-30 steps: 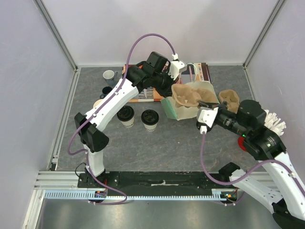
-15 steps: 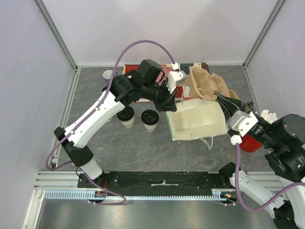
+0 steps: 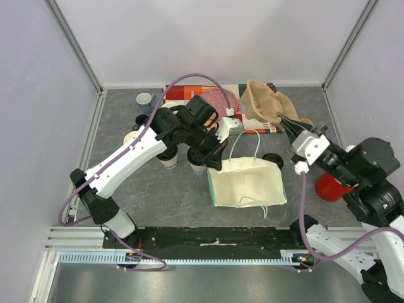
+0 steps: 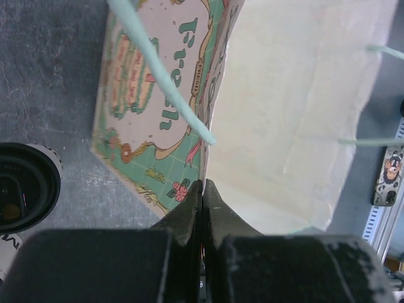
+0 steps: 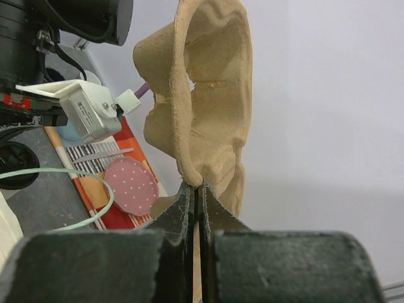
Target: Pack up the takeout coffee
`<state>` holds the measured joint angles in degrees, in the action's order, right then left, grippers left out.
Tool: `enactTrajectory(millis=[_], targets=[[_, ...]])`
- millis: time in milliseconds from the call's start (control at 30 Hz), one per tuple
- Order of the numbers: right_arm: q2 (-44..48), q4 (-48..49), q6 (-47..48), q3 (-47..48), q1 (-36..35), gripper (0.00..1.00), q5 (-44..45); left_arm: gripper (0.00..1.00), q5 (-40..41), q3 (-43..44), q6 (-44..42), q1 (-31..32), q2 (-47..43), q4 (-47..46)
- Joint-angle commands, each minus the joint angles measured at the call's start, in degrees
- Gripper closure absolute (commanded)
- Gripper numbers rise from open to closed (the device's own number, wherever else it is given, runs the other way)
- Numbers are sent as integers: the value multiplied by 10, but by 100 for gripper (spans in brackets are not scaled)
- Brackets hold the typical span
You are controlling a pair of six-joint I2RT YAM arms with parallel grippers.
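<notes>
Two cream paper cups with black lids (image 3: pixel 168 160) (image 3: pixel 197 166) stand left of centre, partly hidden under my left arm; one lid shows in the left wrist view (image 4: pixel 19 189). My left gripper (image 3: pixel 215 161) (image 4: pixel 202 186) is shut on the left edge of a paper bag (image 3: pixel 247 183), which is green-printed outside (image 4: pixel 158 95) and cream inside (image 4: pixel 297 113) and is held open. My right gripper (image 3: pixel 292 130) (image 5: pixel 197 184) is shut on the rim of a brown pulp cup carrier (image 3: pixel 268 104) (image 5: pixel 202 95), held up at the back right.
A striped red mat (image 3: pixel 189 95) with a pink dotted disc (image 3: pixel 224 101) (image 5: pixel 130 186) lies at the back. Small mugs (image 3: pixel 144 99) (image 3: pixel 140 120) stand back left. A dark round thing (image 3: pixel 273 159) sits by the bag's far right corner. A red object (image 3: pixel 328 186) stands beside my right arm.
My right gripper has lifted the carrier off the bag to the back right. My left gripper has drawn the bag nearer and to the left.
</notes>
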<state>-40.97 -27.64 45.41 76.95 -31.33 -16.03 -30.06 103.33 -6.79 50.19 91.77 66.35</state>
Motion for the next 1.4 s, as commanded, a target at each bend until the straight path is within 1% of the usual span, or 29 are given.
enactTrajectory(millis=[0, 67, 100, 133, 267, 300, 333, 367, 400, 467, 533, 633, 733, 767, 833, 867, 933, 1000, 1033, 1067, 1100, 1133, 1200, 1233, 1300, 1333, 1367], targets=[[-21, 20, 1, -4, 0, 100, 11, 98, -6, 2, -27, -11, 9, 18], [-24, 21, 5, -6, -1, 100, 12, 98, -24, 10, -34, -25, 18, 26], [-27, 20, 7, -6, 0, 100, 13, 98, -58, 20, -40, -34, 23, 28], [-30, 20, 8, -6, -1, 100, 13, 98, -72, 23, -43, -41, 29, 28], [-40, 17, 20, -6, -1, 100, 12, 98, -65, 32, -62, -52, 44, 27], [-43, 15, 23, -6, 0, 100, 13, 96, -62, 33, -71, -53, 46, 27], [-48, 15, 29, -6, 0, 100, 14, 85, -57, 34, -75, -53, 47, 26], [-50, 14, 32, -6, -1, 100, 15, 59, -40, 37, -76, -53, 50, 24], [-52, 14, 35, -5, 0, 100, 16, 50, -32, 41, -79, -55, 51, 21], [-60, 12, 43, -5, 0, 100, 16, 37, -18, 59, -80, -57, 54, 20], [-65, 12, 56, -7, 0, 100, 18, 34, -11, 73, -81, -61, 54, 20], [-65, 13, 75, -18, 0, 100, 27, 25, 7, 103, -89, -62, 49, 20], [-73, 13, 77, -14, -1, 100, 43, 19, 14, 127, -109, -62, 45, 29], [-75, 13, 77, -9, -1, 100, 47, 12, 20, 134, -115, -62, 44, 30], [-84, 17, 73, 10, 0, 100, 57, 9, 21, 164, -120, -62, 47, 34], [-88, 24, 65, 16, 0, 100, 62, 6, 18, 177, -118, -64, 50, 37], [-92, 32, 69, 23, -1, 100, 63, 6, -4, 213, -120, -67, 58, 40], [-87, 38, 80, 8, -1, 100, 70, 6, -6, 220, -114, -71, 53, 2], [-85, 49, 77, 1, 0, 100, 83, 6, 3, 204, -98, -77, 37, -29], [-85, 54, 71, -4, 0, 100, 119, 7, -3, 192, -72, -82, 28, -69], [-85, 57, 65, -15, 0, 100, 136, 7, -10, 179, -65, -85, 19, -138], [-85, 64, 66, -21, 0, 100, 151, 7, -10, 163, -48, -89, 8, -174], [-92, 63, 74, -33, 1, 100, 188, 6, -11, 162, -20, -95, 6, -229], [-97, 61, 72, -33, 2, 100, 202, 4, -22, 174, 23, -105, 9, -238], [-110, 48, 66, -21, 5, 100, 222, 4, -41, 196, 76, -118, 24, -239], [-110, 31, 64, -16, 5, 100, 226, 3, -59, 214, 128, -131, 27, -238], [-112, 18, 64, -11, 5, 100, 230, 2, -65, 214, 135, -132, 20, -242]])
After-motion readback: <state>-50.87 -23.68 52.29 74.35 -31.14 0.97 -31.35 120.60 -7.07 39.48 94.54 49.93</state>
